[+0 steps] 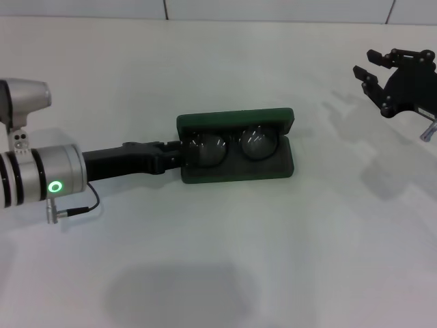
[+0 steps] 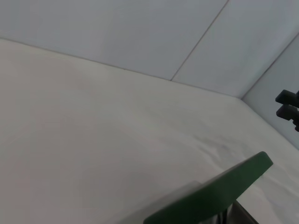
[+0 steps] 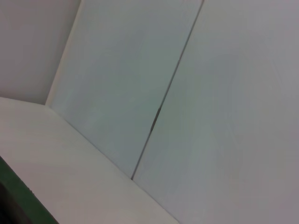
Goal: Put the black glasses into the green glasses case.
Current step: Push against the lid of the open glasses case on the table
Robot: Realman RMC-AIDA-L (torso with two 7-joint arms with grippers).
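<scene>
- The green case (image 1: 236, 147) lies open near the middle of the white tabletop (image 1: 273, 260), a bit toward the far edge.
- Its lid stands up on the far side. My left wrist camera shows the lid's green rim (image 2: 219, 191) from close up.
- The black glasses (image 1: 231, 145) lie inside the case, on its dark lining. Both round lenses face up, side by side.
- My left hand (image 1: 175, 156) reaches in low from the left edge, right at the left end of the case. I cannot tell if its fingers are apart or together.
- My right hand (image 1: 374, 70) hangs in the air near the far right corner, well apart from the case. Its fingers are spread apart and hold nothing.
</scene>
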